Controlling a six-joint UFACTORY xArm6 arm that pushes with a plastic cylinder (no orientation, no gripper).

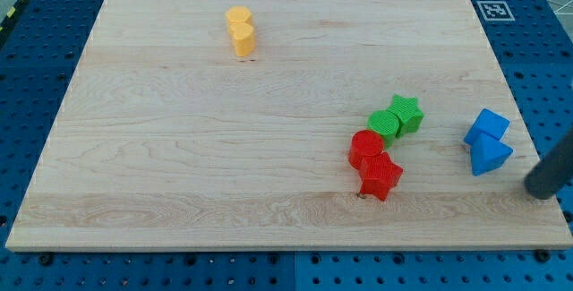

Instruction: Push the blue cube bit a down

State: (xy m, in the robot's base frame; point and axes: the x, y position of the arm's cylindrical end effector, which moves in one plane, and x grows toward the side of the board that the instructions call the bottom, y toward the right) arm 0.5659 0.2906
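The wooden desk (179, 148) lies on a blue perforated base (36, 49), and most of the blocks are gathered toward the view's right. The blue cube (488, 126) sits near the right edge of the desk, about halfway down the view, and a blue triangular block (491, 155) touches it from just below. The dark rod comes in from the view's right edge, and my tip (540, 189) rests on the desk just beside the blue triangular block, to its lower right; it is apart from both blue pieces, with a narrow strip of wood between. There is no end effector here to be open or closed, only the plain rod, and it holds nothing.

Left of the blue pair, a green star (406, 113) touches a green cylinder (385, 124). Just below those, a red cylinder (365, 148) leans against a red star (380, 176), so the four form a loose chain running down toward the view's bottom. Well apart from all this, near the view's top and left of centre, two yellow blocks (241, 30) stand pressed together; their exact shapes are hard to make out
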